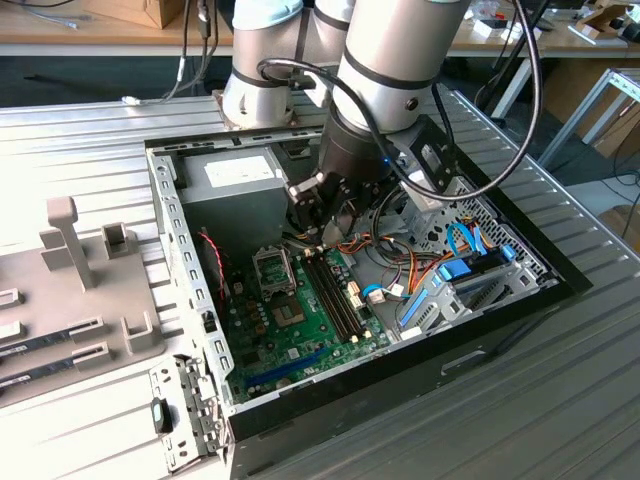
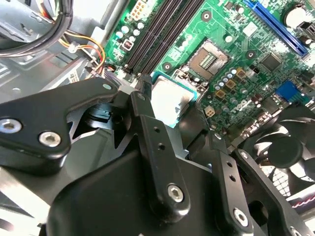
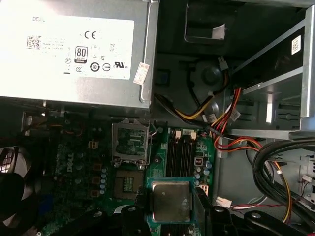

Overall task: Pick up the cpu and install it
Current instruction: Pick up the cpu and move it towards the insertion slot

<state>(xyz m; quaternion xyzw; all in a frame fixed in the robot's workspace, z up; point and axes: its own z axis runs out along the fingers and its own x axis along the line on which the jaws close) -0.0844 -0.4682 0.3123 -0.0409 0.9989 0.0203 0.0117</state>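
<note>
The cpu is a small square chip with a silvery top plate and a green edge, and my gripper is shut on it by two opposite edges. The second wrist view shows the same cpu between the black fingers, hanging above the green motherboard. The open processor socket lies on the board just beside the held chip, with its metal load frame flipped up. In the exterior view my gripper hangs low inside the open computer case, over the motherboard.
A grey power supply fills the case's far corner. Black memory slots run beside the socket. Bundled coloured cables and a drive cage crowd the exterior view's right. A black fan sits by the board. A grey fixture stands on the table.
</note>
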